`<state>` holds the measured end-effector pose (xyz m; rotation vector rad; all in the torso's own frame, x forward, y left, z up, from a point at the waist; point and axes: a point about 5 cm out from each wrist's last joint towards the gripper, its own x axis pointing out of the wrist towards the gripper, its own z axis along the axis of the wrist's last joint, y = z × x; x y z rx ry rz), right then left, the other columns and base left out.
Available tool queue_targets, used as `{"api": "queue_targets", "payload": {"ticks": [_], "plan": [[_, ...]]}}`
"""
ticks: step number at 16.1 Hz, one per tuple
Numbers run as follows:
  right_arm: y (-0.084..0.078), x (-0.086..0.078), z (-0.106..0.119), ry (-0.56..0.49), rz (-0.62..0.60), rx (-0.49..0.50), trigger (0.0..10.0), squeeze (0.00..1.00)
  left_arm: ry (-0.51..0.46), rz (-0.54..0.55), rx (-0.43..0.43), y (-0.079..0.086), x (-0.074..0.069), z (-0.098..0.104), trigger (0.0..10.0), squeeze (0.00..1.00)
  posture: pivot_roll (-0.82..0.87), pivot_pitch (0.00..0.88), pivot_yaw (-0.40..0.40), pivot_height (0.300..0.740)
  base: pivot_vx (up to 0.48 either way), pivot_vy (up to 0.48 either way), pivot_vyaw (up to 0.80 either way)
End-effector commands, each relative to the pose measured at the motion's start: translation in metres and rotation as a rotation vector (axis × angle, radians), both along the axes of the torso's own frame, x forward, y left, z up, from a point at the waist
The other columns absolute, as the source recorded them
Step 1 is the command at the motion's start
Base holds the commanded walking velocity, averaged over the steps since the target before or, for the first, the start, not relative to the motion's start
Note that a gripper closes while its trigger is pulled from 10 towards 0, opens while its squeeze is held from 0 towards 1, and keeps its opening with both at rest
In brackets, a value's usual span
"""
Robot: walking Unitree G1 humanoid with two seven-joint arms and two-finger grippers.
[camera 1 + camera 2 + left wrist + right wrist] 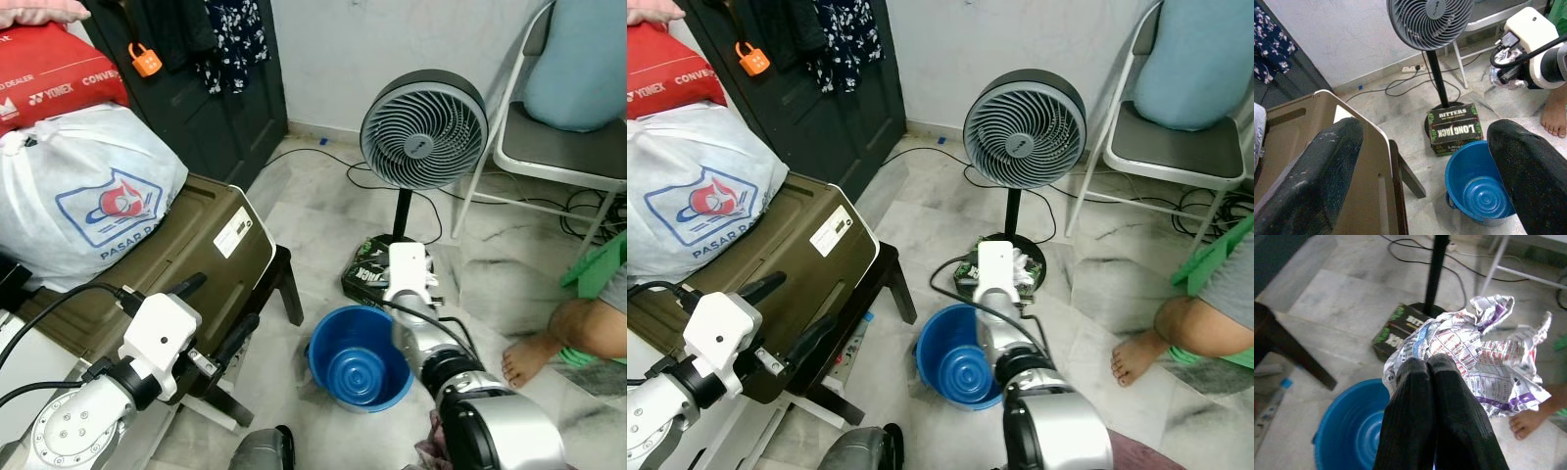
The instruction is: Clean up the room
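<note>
My right gripper point(1426, 366) is shut on a crumpled sheet of printed paper point(1484, 357). It hangs above the far rim of a blue bucket point(361, 360) that stands on the marble floor. The same paper point(1504, 74) shows under my right wrist in the left wrist view, and the bucket point(1347, 428) lies just below the fingers. My left gripper point(223, 315) is open and holds nothing. It hovers beside an olive case point(186, 245), to the left of the bucket point(1476, 183).
A standing fan point(423, 127) rises behind the bucket, with a black Long Jack carton point(1454, 128) at its base. A white bag point(83, 196) rests on the olive case. A folding chair point(558, 152), floor cables point(323, 157) and a person's bare foot point(529, 357) are at the right.
</note>
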<state>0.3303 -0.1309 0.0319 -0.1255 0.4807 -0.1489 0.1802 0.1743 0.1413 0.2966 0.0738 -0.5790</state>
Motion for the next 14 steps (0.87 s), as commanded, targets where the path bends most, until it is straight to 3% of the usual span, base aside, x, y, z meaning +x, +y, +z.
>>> {"api": "queue_targets", "payload": {"ticks": [1,4,9,12,14], "plan": [[0.006,0.001,0.001,-0.005,0.004,0.02,10.0,0.0,-0.006,0.01,0.016,0.003,0.0,0.002,10.0,0.0,0.27,0.122,0.112,0.74,0.0,0.0,0.0],[0.006,0.003,0.004,-0.019,0.006,0.036,10.0,0.0,-0.008,0.01,0.016,0.003,0.001,0.002,10.0,0.0,0.27,0.121,0.112,0.74,0.0,0.0,0.0],[0.023,0.004,0.005,-0.028,0.062,0.078,10.0,0.0,-0.011,0.011,0.02,0.003,0.0,0.003,10.0,0.0,0.28,0.127,0.113,0.74,0.0,0.0,0.0],[0.029,-0.002,0.0,-0.019,0.049,0.098,10.0,0.0,-0.012,0.036,0.068,0.015,-0.011,0.009,10.0,0.0,0.32,0.168,0.147,0.74,0.0,0.0,0.0],[0.035,-0.005,-0.002,-0.018,0.045,0.105,10.0,0.0,-0.04,0.053,0.092,0.023,-0.008,0.019,10.0,0.0,0.33,0.185,0.168,0.74,0.0,0.0,0.0]]}}
